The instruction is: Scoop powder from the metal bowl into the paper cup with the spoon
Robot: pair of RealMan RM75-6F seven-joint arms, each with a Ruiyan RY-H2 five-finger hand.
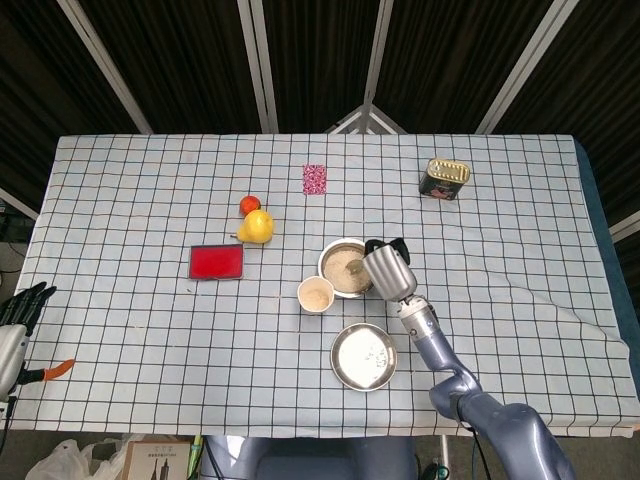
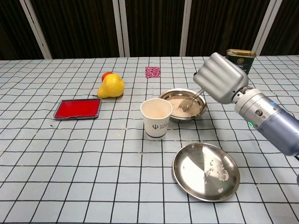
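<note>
The right robot hand [image 2: 220,77] grips the spoon [image 2: 189,101], its tip in the powder of the metal bowl [image 2: 183,105] just behind the paper cup [image 2: 156,117]. Tilting the spoon on the way across could spill powder onto the worktop [image 2: 93,154].

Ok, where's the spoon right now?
The right hand holds the spoon, its tip down in the metal bowl of powder, just behind and right of the paper cup in chest view.

- The right robot hand [image 2: 220,77] hides the spoon [image 2: 189,101] handle's upper end.
- The left robot hand [image 1: 22,305] is cut by the frame edge; its grip is unclear.
- The pear [image 2: 111,86] hides most of the red fruit [image 2: 106,74].
</note>
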